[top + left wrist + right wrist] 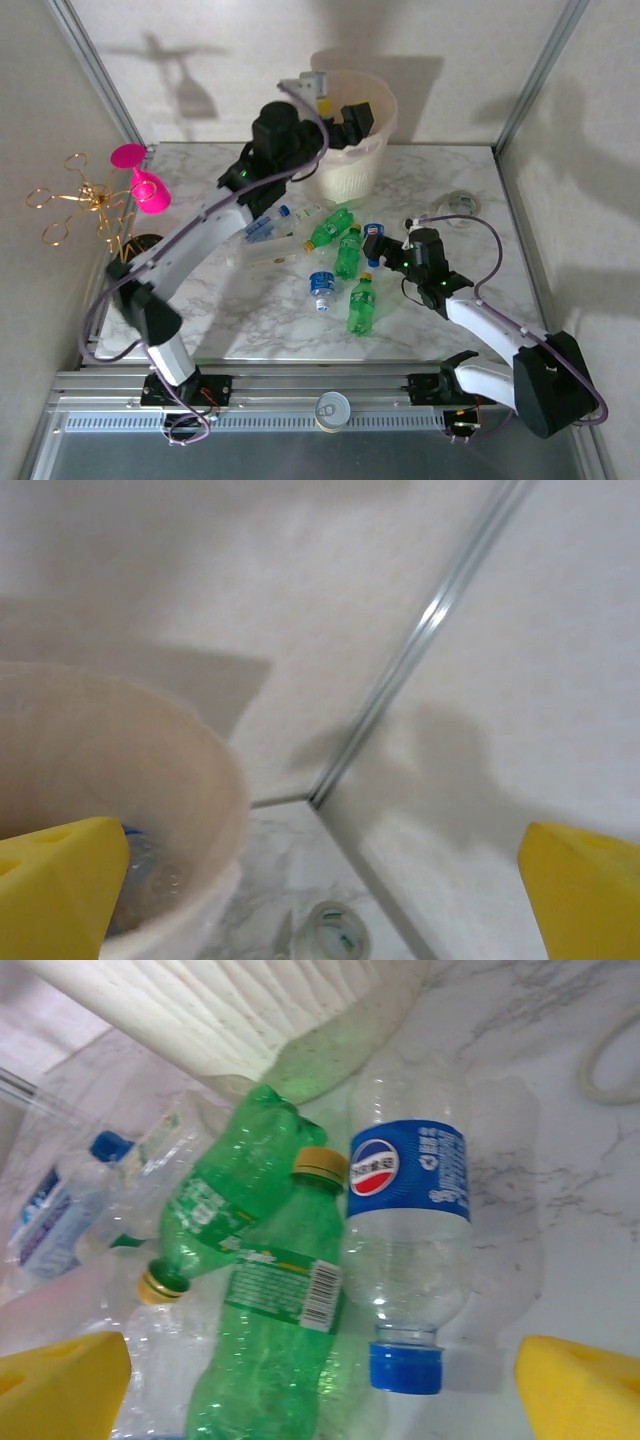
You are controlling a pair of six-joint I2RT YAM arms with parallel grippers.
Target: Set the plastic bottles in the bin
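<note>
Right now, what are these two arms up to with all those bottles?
They are clearing plastic bottles into the bin. The left gripper hangs open above the bin, holding nothing; one bottle lies inside. The right gripper, also open, hovers over the pile lying on the table, closest to a clear blue-labelled bottle and two green bottles. Several are not yet in.

Pepsi globe — blue label [412, 1172], clear bottle [408, 1270]

This is a robotics lab test cell. Plain white panel walls [230, 50] and aluminium frame posts [97, 70] enclose a marble-patterned bench [250, 320]. A white-and-black left robot arm [190, 250] and right robot arm [490, 320] are bolted to a slotted aluminium rail [320, 385] at 6 o'clock.
</note>
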